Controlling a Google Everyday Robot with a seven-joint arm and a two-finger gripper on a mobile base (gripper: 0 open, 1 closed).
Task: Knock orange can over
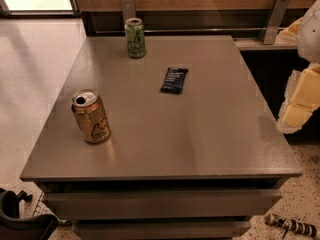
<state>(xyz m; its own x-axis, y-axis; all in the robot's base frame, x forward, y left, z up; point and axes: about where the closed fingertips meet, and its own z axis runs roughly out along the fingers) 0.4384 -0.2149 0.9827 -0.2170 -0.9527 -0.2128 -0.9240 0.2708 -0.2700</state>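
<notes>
Orange can stands upright near the tabletop's front left corner, its opened silver top facing up and its logo towards the camera. My end effector hangs at the right side of the view, just beyond the tabletop's right edge and well apart from the can. It is wide open.

The step in hand is the approach, as I judge it, since nothing touches the can yet. I have to cross nearly the whole tabletop. A dark packet lies flat towards the middle, and a green can stands upright at the far edge. Both sit farther back than my target, so a path along the front half should pass them with room to spare.

To tip the can rather than slide it, I should meet it high on its wall, near the rim, and push level. A low contact would probably just shove it along the smooth surface. Coming from the right, my push drives it towards the left edge, which is close. I would therefore keep the stroke short and slow, and stop as soon as it leans past balance. A hard swipe could send it rolling off onto the floor.
</notes>
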